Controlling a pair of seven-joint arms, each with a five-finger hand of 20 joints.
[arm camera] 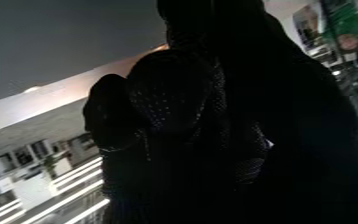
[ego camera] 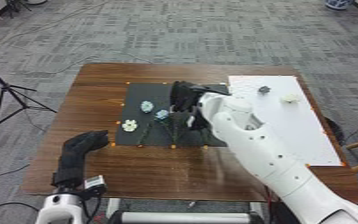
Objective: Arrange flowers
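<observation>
your right hand is over the dark mat; its grip you can't tell. blue flowers lie there: placing seems the step, then collecting the white flower from the white board.

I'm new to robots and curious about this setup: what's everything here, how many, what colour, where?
Table: one, brown, centre
Mat: one, dark, on table
Board: one, white, table's right side
Blue blooms: two, pale blue, on mat
White bloom: one, on mat
Stems: count unclear, green, on mat
Cream bloom: one, on board
Small bloom-like thing: one, dark grey, on board
Tripod: one, black, left floor
Left hand: one, black, over table's left
Right hand: one, black, over mat
</observation>
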